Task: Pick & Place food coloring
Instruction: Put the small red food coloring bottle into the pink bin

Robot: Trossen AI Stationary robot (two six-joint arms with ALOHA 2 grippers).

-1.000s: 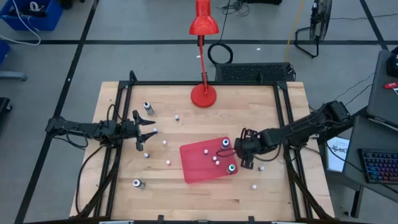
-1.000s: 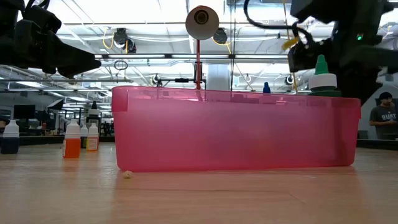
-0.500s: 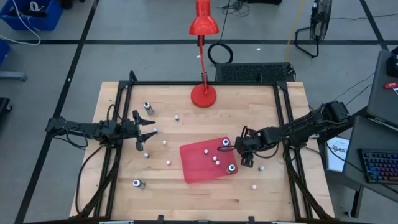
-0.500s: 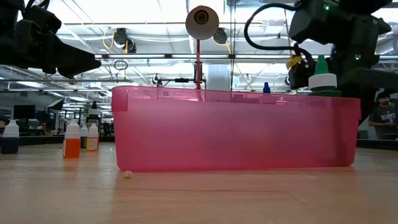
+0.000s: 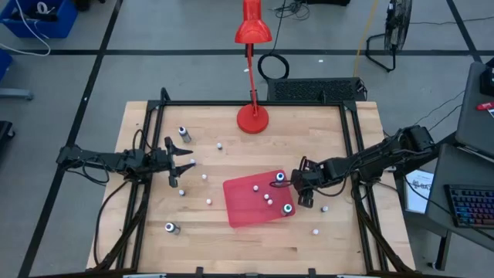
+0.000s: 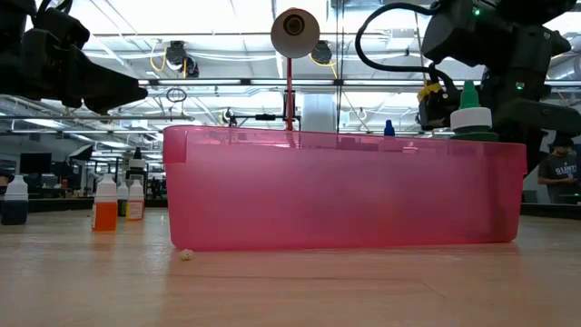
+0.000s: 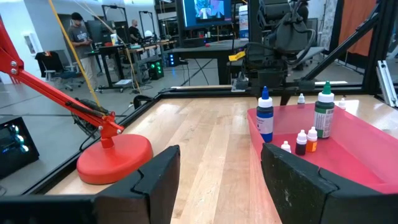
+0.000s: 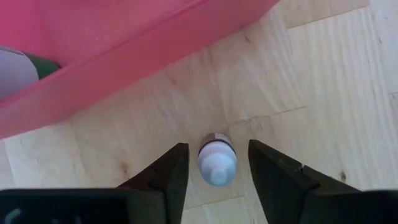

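A pink tray (image 5: 251, 202) lies on the wooden table and holds a blue-topped vial (image 5: 280, 177), a teal-topped vial (image 5: 287, 207) and several tiny white food coloring bottles (image 5: 267, 198). Just off the tray's right edge, my right gripper (image 5: 303, 198) points steeply down. It is open, with one small white bottle (image 8: 217, 162) standing upright on the wood between its fingers; a gap shows on each side of the bottle. More small bottles (image 5: 208, 201) and two grey vials (image 5: 184, 133) (image 5: 170, 228) stand loose on the table. My left gripper (image 5: 184, 164) waits open at the table's left.
A red desk lamp stands with its round base (image 5: 252, 118) at the table's far middle. Loose bottles (image 5: 324, 208) (image 5: 315, 231) stand near the right gripper on the table's right side. Black frame rails (image 5: 357, 154) run along the table's left and right edges.
My right gripper has sunk a little toward the table beside the tray's right edge and has drawn slightly closer to the tray. The left arm, the tray and the bottles have kept still.
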